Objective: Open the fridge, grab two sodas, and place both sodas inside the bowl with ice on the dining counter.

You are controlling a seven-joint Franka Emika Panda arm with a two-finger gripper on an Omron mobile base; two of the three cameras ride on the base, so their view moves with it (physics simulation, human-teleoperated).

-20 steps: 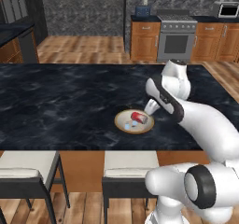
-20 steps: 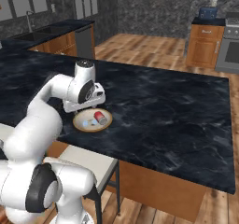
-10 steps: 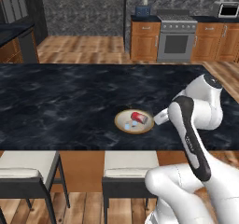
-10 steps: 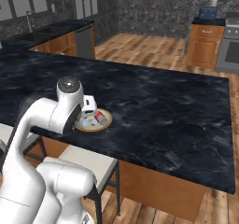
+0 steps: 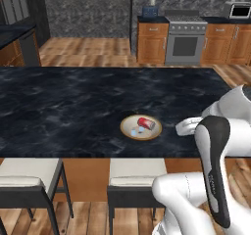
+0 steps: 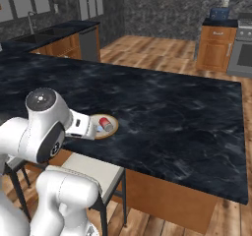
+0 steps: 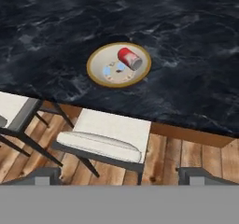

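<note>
**Fingers wide apart and empty above the chairs; one can lying in the bowl**

Nearest the camera in the hand view: two dark fingers (image 7: 196, 175) at the bottom, spread wide, nothing between them, nothing touched. They hang over the wood floor (image 7: 186, 157) and a white-seated chair (image 7: 109, 136), off the near edge of the counter (image 7: 186, 41). A second chair (image 7: 11, 111) sits further along the same edge.

In the left base view the white arm (image 5: 215, 146) bends back toward the base, its hand end just beside the counter's near edge and apart from the bowl (image 5: 128, 124).

On the counter, near its front edge: the bowl, tan rim, pale inside. One red can (image 7: 129, 58) lies on its side in it, silver end showing, resting against the rim side. Small bluish ice pieces (image 7: 112, 70) lie beside the can in the bowl.

Beyond the counter: wood floor, then brown cabinets (image 5: 153, 43) and a steel oven (image 5: 184, 43) against the dark stone wall.
</note>
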